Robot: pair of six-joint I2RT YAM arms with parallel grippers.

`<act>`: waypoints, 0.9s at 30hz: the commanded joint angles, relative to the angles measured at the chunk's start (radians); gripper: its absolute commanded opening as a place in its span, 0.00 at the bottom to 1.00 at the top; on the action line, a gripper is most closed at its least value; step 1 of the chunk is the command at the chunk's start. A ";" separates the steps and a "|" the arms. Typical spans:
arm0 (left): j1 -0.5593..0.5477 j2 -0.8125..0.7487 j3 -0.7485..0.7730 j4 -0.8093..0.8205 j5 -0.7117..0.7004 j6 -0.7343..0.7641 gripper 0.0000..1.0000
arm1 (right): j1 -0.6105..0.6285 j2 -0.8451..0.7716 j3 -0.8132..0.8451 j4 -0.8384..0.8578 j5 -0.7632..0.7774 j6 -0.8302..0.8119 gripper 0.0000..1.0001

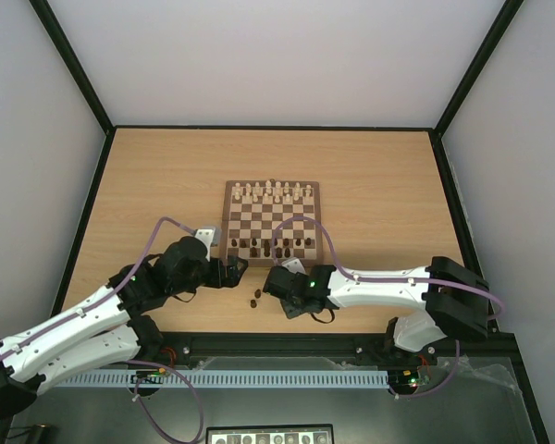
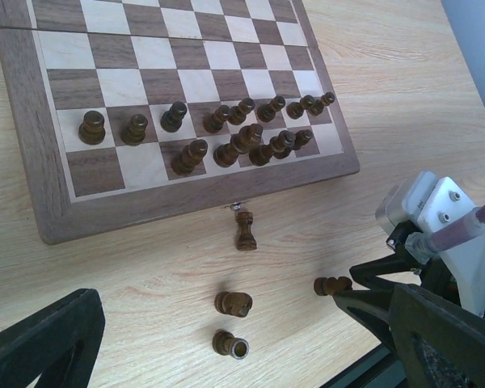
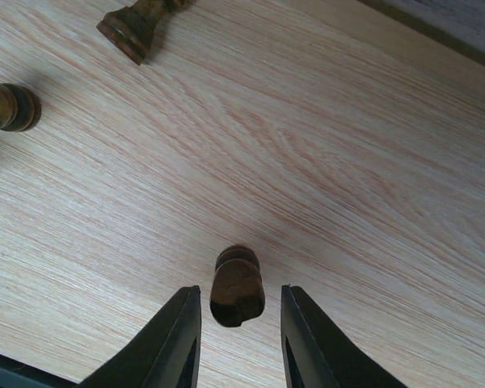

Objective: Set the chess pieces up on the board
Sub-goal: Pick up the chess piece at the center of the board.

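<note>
The board (image 1: 231, 215) lies mid-table, with dark chess pieces (image 1: 273, 245) crowded on its near rows. More dark pieces (image 1: 257, 298) lie loose on the table in front of it. In the left wrist view one loose piece (image 2: 245, 230) lies on its side near the board's edge (image 2: 56, 218), and the others (image 2: 234, 303) stand upright. My right gripper (image 3: 238, 297) is low over the table, its jaws on either side of a standing dark piece (image 3: 237, 287) with a narrow gap on each side. My left gripper (image 2: 241, 327) hangs wide open above the loose pieces and holds nothing.
Cream-white pieces (image 1: 273, 192) fill the board's far rows. The two grippers (image 1: 239, 268) (image 1: 276, 289) are close together just in front of the board. A dark rail (image 1: 287, 344) runs along the table's near edge, and grey walls stand around the table.
</note>
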 commanded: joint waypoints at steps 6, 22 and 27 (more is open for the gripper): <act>-0.006 -0.023 -0.002 0.011 0.011 -0.004 0.99 | 0.006 0.008 0.017 -0.029 0.029 0.003 0.23; -0.006 -0.035 0.000 0.007 0.011 -0.006 0.99 | 0.006 0.016 0.050 -0.049 0.040 -0.008 0.14; -0.006 -0.036 0.003 0.005 0.007 -0.004 0.99 | -0.024 -0.040 0.113 -0.132 0.102 -0.026 0.14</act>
